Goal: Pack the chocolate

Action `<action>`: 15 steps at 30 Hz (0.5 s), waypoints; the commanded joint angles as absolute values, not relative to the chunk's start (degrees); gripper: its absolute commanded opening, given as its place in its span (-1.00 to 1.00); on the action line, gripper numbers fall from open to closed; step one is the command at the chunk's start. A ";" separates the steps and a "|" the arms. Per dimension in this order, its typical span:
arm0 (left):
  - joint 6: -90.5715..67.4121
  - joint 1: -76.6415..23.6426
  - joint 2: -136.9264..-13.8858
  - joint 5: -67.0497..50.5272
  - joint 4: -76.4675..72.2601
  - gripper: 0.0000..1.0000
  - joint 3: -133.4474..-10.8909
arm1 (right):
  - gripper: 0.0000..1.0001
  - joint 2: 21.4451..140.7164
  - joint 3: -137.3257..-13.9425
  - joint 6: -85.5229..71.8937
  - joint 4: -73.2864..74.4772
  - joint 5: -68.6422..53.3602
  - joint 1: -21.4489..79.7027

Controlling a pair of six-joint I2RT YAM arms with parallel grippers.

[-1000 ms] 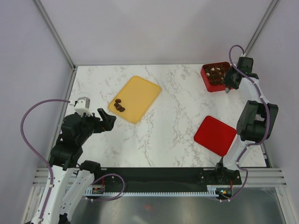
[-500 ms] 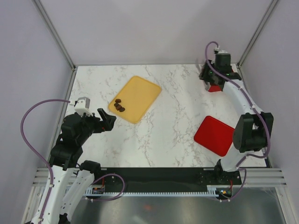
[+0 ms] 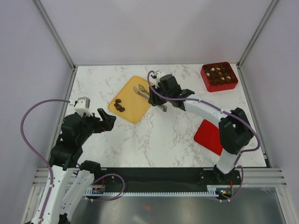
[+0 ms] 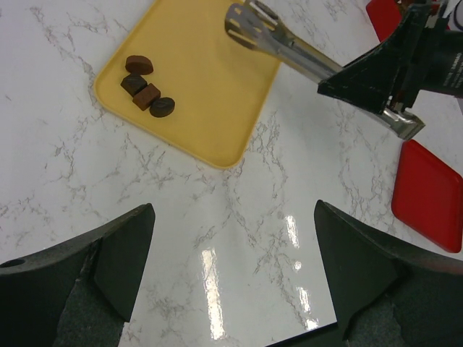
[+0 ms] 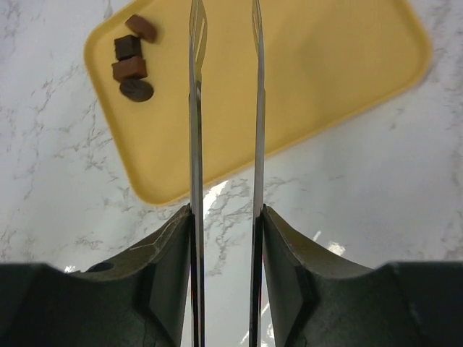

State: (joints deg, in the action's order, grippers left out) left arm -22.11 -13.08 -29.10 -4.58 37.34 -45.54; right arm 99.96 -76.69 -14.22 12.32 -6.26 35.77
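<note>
Chocolate (image 3: 119, 105): four pieces, diagonal row at tray (image 3: 130, 96) corner. Right gripper (image 5: 224, 224) clamps tongs (image 4: 289, 50); left gripper (image 4: 231, 267) wide open, empty.

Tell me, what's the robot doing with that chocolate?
The right gripper holds metal tongs, their tips open above the yellow tray. Four dark chocolate pieces lie near the tray's corner, not yet picked up. The red box at the far right already holds pieces, and a red lid lies apart from it. The left gripper is open and holds nothing.
</note>
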 commanded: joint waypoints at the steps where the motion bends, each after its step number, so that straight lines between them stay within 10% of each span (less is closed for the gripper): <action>1: -21.53 -12.74 -28.92 -3.60 35.60 0.99 -45.18 | -0.03 103.26 -80.41 -11.52 7.65 -7.99 39.28; 15: -21.36 -12.74 -28.65 -3.87 35.60 0.99 -45.09 | -0.03 115.92 -89.73 -10.19 4.66 -9.84 45.44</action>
